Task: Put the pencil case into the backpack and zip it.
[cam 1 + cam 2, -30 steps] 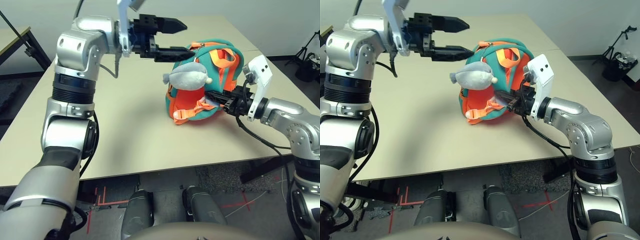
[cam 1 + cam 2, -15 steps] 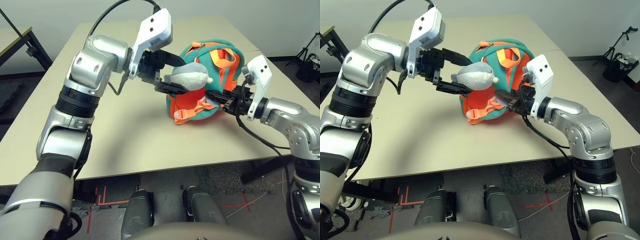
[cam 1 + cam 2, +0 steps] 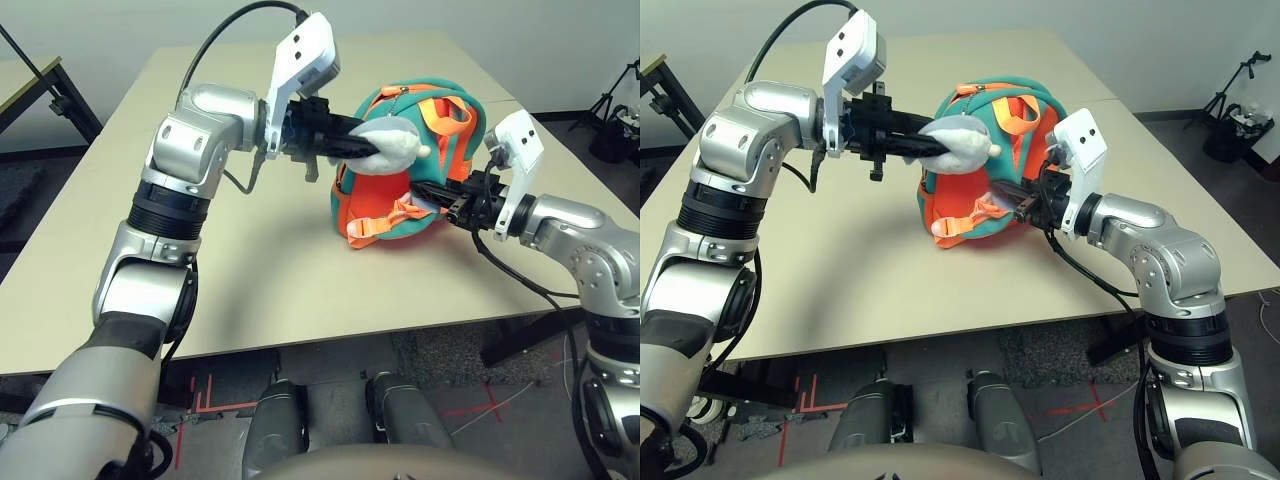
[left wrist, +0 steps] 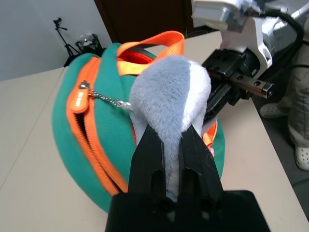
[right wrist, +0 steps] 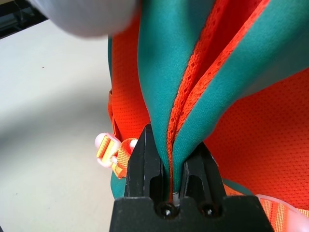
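Backpack (image 3: 420, 165) sits on the tan table (image 3: 250, 270), toward the table's right half, standing upright with the orange straps facing the robot. Pencil case cannot be made out.

Left gripper (image 4: 170, 140): fingers pressed together on the grey-white plush shark (image 3: 392, 147), which hangs from the backpack by a small bead chain (image 4: 107, 99). The shark is pinched between the two black fingers and held against the backpack's upper left face, clear of the tabletop. The orange zipper line (image 4: 91, 145) curves along the teal shell just beside the shark.

Right gripper (image 5: 170, 166): fingers clamped on a fold of teal fabric with orange mesh lining at the backpack's right edge, near the orange strap buckles (image 3: 385, 222).

Open room: broad bare table to the left of the backpack and in front of it, out to the near edge. Behind the backpack, bare surface runs to the far edge. To the right of the backpack the table edge is near, with the right forearm (image 3: 1140, 235) crossing it. A seam in the tabletop runs behind the backpack.
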Available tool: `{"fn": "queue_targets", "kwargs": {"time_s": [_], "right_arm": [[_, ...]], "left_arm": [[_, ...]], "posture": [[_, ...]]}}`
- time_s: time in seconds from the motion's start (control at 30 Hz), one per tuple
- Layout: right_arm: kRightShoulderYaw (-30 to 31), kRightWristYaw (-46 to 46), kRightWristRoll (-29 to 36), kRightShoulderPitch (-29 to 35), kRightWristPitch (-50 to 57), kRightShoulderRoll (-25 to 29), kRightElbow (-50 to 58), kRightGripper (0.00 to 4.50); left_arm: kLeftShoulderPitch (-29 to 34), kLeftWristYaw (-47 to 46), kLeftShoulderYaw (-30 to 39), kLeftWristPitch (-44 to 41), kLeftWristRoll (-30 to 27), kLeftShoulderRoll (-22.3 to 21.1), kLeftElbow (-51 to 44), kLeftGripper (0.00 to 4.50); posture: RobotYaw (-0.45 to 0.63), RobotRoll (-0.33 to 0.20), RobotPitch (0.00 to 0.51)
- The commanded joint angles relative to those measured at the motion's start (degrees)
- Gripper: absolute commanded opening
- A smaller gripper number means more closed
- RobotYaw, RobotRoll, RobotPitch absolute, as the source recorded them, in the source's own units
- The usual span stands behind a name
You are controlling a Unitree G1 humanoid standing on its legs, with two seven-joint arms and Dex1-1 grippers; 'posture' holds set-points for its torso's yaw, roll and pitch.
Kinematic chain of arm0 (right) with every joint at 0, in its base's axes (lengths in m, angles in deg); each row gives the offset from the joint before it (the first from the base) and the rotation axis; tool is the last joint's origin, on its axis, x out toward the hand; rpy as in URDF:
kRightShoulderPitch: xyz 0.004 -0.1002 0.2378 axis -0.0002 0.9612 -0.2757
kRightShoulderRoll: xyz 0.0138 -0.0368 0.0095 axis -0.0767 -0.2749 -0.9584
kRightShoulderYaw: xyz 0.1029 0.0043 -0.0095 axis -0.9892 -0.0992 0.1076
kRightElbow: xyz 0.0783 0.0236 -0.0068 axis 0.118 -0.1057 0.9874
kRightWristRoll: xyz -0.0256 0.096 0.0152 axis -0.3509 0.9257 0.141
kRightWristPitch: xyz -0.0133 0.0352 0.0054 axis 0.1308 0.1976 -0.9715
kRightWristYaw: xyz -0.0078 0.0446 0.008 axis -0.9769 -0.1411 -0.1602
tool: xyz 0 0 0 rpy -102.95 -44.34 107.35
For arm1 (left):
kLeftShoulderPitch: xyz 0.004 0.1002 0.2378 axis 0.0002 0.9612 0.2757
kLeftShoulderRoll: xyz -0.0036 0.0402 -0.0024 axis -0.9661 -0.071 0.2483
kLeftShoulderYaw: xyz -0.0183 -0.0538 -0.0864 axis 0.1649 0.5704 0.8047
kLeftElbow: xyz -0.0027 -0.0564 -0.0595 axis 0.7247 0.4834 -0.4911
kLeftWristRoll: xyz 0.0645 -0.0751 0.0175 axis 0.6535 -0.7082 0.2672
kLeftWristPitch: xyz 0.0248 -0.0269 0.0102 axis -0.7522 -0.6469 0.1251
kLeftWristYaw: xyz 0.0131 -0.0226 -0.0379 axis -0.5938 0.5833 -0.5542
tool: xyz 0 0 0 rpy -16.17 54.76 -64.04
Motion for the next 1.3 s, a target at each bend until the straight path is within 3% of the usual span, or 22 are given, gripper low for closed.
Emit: {"fn": "queue_targets", "kwargs": {"time_s": [0.03, 0.27, 0.6, 0.93, 1.3], "right_arm": [[-1.55, -1.05, 0.12, 0.33, -0.5, -0.57, -0.55, 0.13], [-4.17, -4.09, 0.68, 1.91, 0.34, -1.44, 1.29, 0.13], [-6.67, -7.2, 1.89, 4.62, 1.15, -0.75, 4.05, 0.13], [-7.43, -10.09, 1.95, 2.92, 1.42, -1.43, 2.8, 0.13], [-6.42, -10.75, 2.28, 2.31, 1.49, -2.29, 2.47, 0.13]], "left_arm": [[-0.6, 0.61, 1.37, -2.01, -1.7, -1.37, -0.44, 0.03], [0.7, 1.76, 3.04, -4.47, -3.13, -6.48, 0.18, 0.03], [4.73, 2.46, 3.29, -5.25, -3.63, -10.02, 0.38, 0.03], [10.76, 1.42, 3.72, -7.78, -4.03, -11.77, -1.27, 0.03], [24.51, -2.28, 0.77, -12.56, -4.27, -9.56, -4.81, 0.03]], "posture": [[-0.24, 0.0, 0.027], [-0.25, 0.0, 0.037], [-0.28, 0.0, 0.041], [-0.26, 0.0, 0.046], [-0.25, 0.0, 0.047]]}}
